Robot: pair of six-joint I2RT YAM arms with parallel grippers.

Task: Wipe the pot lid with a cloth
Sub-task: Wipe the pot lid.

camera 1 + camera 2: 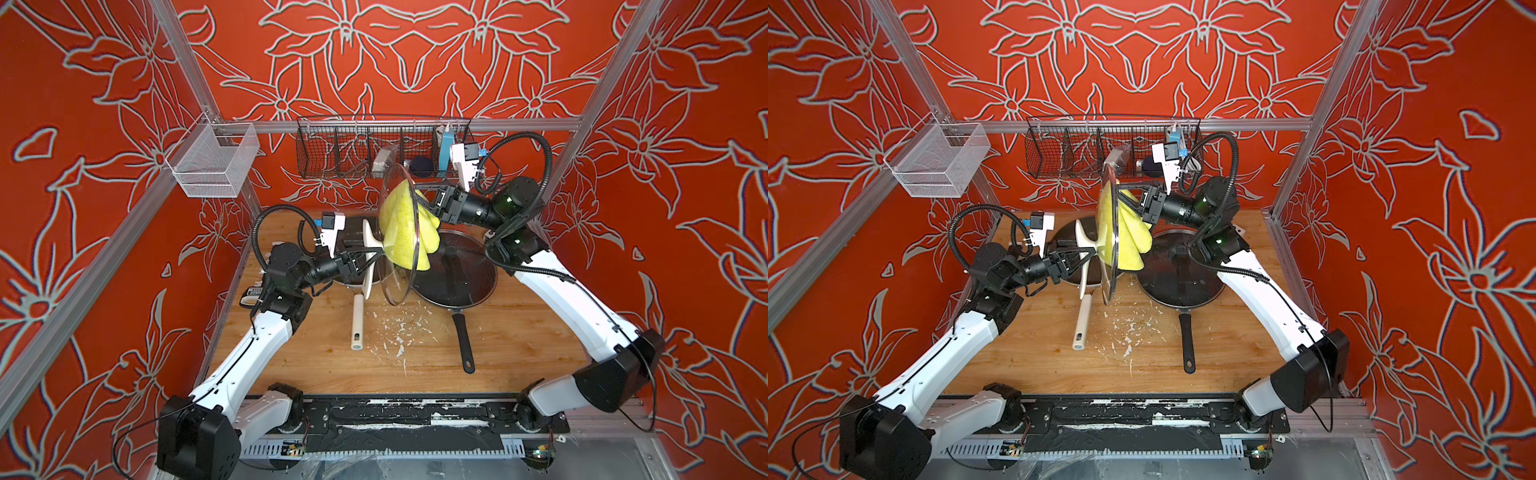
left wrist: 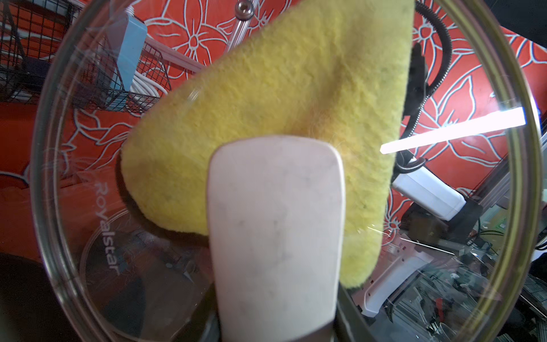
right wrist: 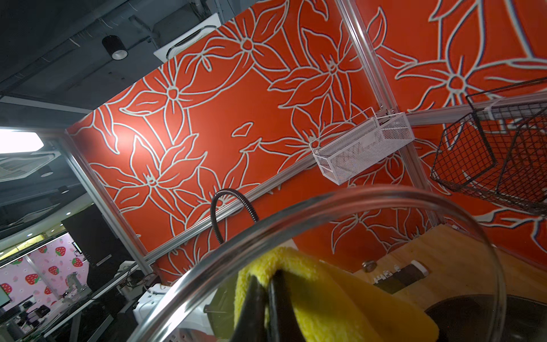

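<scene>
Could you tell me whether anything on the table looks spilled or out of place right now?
Yes: white flakes lie scattered over the wooden table, between the cream pan handle and the black pan handle. They look like spilled debris; what they are I cannot tell.

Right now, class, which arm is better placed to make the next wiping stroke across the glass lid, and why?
Right, probably. The right end effector is shut on the cloth, pressed against the upright lid; the left end effector is busy gripping its cream handle.
</scene>
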